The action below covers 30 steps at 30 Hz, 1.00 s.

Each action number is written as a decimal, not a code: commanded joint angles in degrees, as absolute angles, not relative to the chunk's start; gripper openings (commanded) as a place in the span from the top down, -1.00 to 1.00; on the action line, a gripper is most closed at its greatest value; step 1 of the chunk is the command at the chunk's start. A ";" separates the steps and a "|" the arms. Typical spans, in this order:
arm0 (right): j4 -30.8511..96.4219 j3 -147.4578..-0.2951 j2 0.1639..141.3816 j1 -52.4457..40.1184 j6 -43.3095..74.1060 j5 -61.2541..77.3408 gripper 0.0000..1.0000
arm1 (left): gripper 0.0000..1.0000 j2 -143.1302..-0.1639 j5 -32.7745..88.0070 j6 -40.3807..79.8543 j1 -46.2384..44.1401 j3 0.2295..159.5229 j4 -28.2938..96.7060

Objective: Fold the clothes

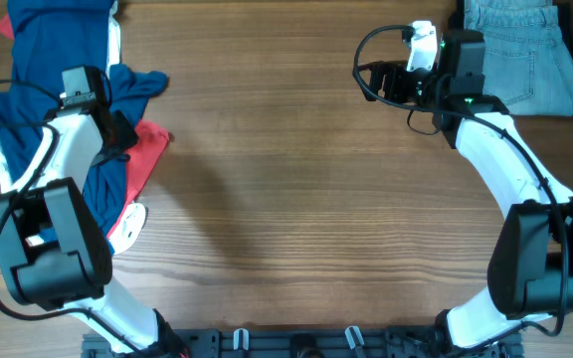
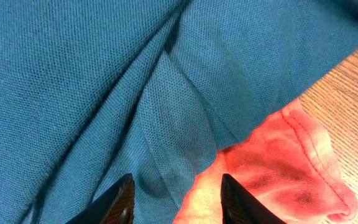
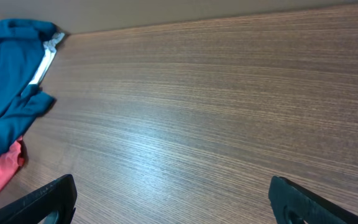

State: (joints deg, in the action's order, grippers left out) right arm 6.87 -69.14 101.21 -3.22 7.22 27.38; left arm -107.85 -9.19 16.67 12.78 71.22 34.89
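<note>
Half-open left tool (image 2: 176,194) straddles the creased, fine-knit dark blue shirt (image 2: 92,81); right tool (image 3: 173,200) gapes empty above the grained table (image 3: 229,93).

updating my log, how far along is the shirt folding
Done: nothing; the dark blue shirt lies crumpled over the red shirt. In hand: left pincer down on the blue fabric, jaws apart, no grip visible; right pincer open over bare table. To do: spreading and every fold.

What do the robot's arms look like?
The left arm and right arm have white curved links and chunky black joints. Black cables loop near the right wrist, beside a small green light. The left gripper and right gripper have pointed black fingers.
</note>
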 commanded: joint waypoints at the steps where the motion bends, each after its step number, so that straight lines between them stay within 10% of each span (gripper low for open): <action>1: 6.87 -70.02 101.91 -3.38 5.93 26.79 -1.00 | 0.09 -110.00 -10.81 16.97 13.15 72.05 34.81; 9: 6.90 -70.02 101.91 -3.38 5.91 26.74 -0.99 | 0.12 -112.36 -13.23 16.97 13.15 72.05 33.54; 22: 6.79 -70.02 101.91 -3.38 5.98 25.47 -0.99 | 0.92 -111.96 -13.58 16.99 13.13 72.07 34.98; 30: 6.74 -70.02 101.91 -3.38 6.15 25.50 -0.99 | 0.92 -104.68 -13.58 16.99 13.13 72.16 37.01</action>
State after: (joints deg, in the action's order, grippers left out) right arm 6.87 -69.14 101.21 -3.22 7.22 26.50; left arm -110.69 -12.80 16.82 12.82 71.26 36.05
